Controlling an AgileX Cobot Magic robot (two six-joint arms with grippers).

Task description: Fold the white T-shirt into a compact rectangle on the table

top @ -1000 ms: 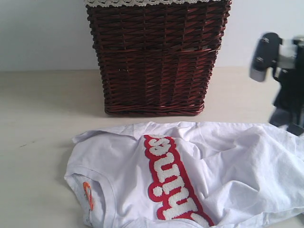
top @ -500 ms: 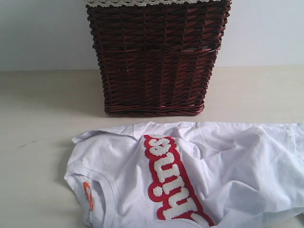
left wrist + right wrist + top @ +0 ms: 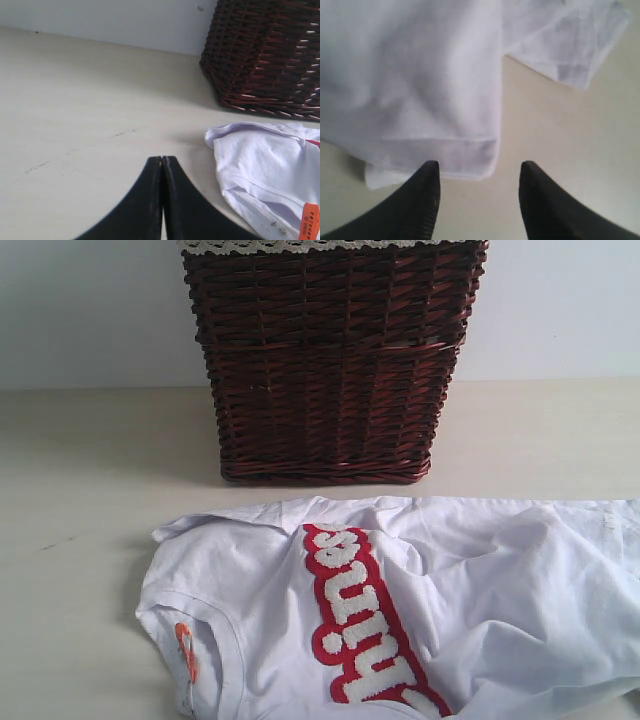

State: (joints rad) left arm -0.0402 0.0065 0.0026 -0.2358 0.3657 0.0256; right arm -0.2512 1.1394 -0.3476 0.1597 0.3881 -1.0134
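The white T-shirt (image 3: 400, 600) lies spread and wrinkled on the beige table (image 3: 80, 490), its red-outlined lettering (image 3: 360, 620) running down the chest and an orange tag (image 3: 184, 648) at the neck. Neither gripper shows in the exterior view. In the left wrist view my left gripper (image 3: 162, 159) is shut with nothing in it, over bare table beside a sleeve of the T-shirt (image 3: 260, 165). My right gripper (image 3: 479, 167) is open, its fingers hovering just off a hemmed corner of the T-shirt (image 3: 470, 155), holding nothing.
A dark wicker basket (image 3: 325, 360) with a lace-trimmed liner (image 3: 300, 245) stands behind the shirt against a pale wall; it also shows in the left wrist view as the basket (image 3: 265, 50). Bare table stretches left of the shirt.
One second ago the right arm stood at the right edge of the exterior view; it has since left that view. The shirt's right edge has not moved.
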